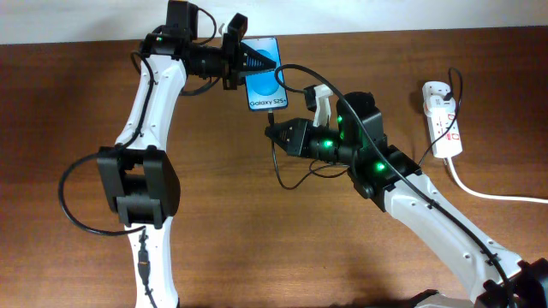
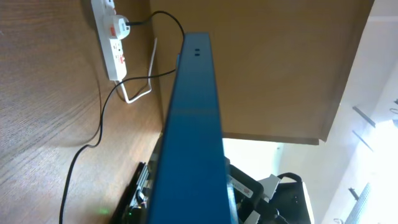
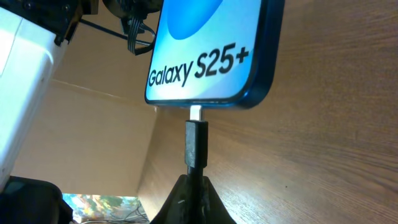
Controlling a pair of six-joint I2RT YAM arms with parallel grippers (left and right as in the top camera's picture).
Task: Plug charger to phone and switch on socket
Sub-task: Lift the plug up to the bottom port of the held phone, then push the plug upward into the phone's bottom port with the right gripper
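**Plug at the port, not yet home**

On the overhead view the table (image 1: 282,248) carries the socket (image 1: 443,120) at 3 o'clock. The phone (image 1: 265,81) is up at 12 o'clock, screen bright, its lower edge facing 6. The charger (image 3: 196,143) stands straight at that edge. On my right wrist view a sliver of bare metal shows between its black body and the phone, so I judge the plug only part way in. The cable hangs in a loose loop towards 6 o'clock.

My worries from here:
- If I push with the plug slightly off the port's line, it could bind or bend, or lever the phone round in its grip.
- The phone is tipped up off the wood, so a hard push could slide it towards 12 o'clock.
- If the slack cable snags on the right arm as I reach to 3 o'clock for the socket, it could drag the plug back out.

The left gripper (image 1: 248,62) is clamped on the phone's upper end, though its own camera shows no fingers. The right gripper (image 3: 189,193) is closed to a narrow wedge on the charger's base.
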